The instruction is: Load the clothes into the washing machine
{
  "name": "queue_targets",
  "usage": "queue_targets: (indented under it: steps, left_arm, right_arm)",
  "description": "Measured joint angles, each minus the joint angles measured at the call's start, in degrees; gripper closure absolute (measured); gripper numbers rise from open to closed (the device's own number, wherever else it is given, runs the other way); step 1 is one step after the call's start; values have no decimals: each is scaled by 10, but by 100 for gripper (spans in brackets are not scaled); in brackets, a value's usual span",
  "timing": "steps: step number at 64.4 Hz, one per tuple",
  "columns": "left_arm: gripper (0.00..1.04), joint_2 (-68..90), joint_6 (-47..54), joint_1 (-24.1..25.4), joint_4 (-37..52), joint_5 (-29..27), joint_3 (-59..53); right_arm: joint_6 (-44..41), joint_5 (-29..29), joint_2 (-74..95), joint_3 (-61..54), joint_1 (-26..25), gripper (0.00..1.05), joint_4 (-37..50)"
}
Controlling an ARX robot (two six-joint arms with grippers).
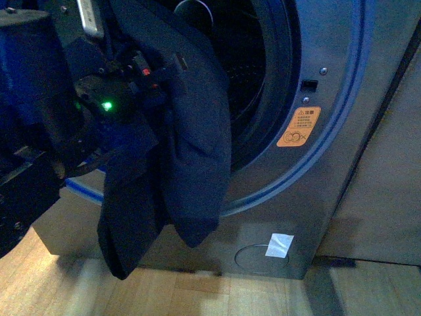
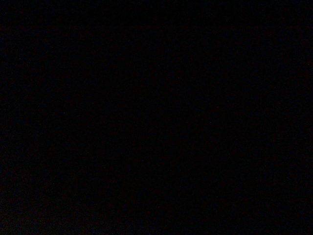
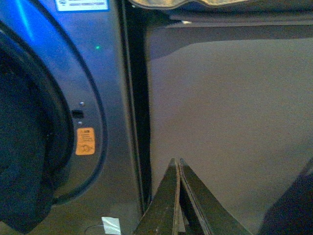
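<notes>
In the front view the clothes [image 1: 191, 145], a limp dark navy garment, hang from my left gripper [image 1: 141, 69], which is shut on them in front of the washing machine [image 1: 342, 85]. The fabric drapes over the left part of the round black-rimmed opening [image 1: 263, 79] and reaches below its lower rim. The left wrist view is dark. In the right wrist view my right gripper [image 3: 177, 164] is shut with nothing in it, pointing at the plain grey panel [image 3: 230, 122]; the clothes [image 3: 19, 161] show dark at the opening's edge there.
An orange warning sticker [image 1: 299, 126] sits right of the opening, and a white label [image 1: 279, 245] lower on the machine's front. A plain grey panel [image 1: 388, 197] stands to the right. Wooden floor [image 1: 230, 296] runs along the bottom.
</notes>
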Motion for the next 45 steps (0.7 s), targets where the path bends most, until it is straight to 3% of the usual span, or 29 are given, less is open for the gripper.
queue_targets:
  steps: [19, 27, 45]
  left_arm:
    - [95, 73, 46, 0, -75, -14, 121]
    - [95, 99, 70, 5, -118, -20, 184]
    - [95, 157, 104, 24, -232, -47, 334]
  right_arm:
    - [0, -4, -35, -25, -6, 102, -10]
    - [0, -5, -101, -33, -6, 102, -82]
    - [0, -4, -132, -44, -6, 102, -84]
